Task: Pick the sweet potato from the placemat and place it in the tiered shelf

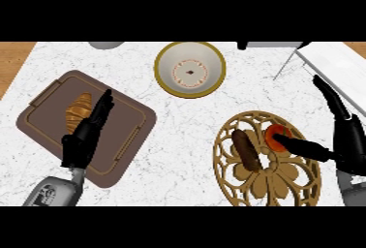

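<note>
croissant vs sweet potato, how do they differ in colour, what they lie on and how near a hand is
The croissant is golden tan; the sweet potato is dark reddish brown. The croissant lies on the brown tray at the left; the sweet potato lies on the gold openwork placemat at the right. The left hand stands open beside the croissant; the right hand is open, its thumb over a red object next to the sweet potato. Both are elongated and lie flat.

black left hand (pixel 80 143) and right hand (pixel 348 145) on grey forearms

Bare counter (pixel 182 126) between tray (pixel 43 123) and placemat (pixel 304 186).
</note>
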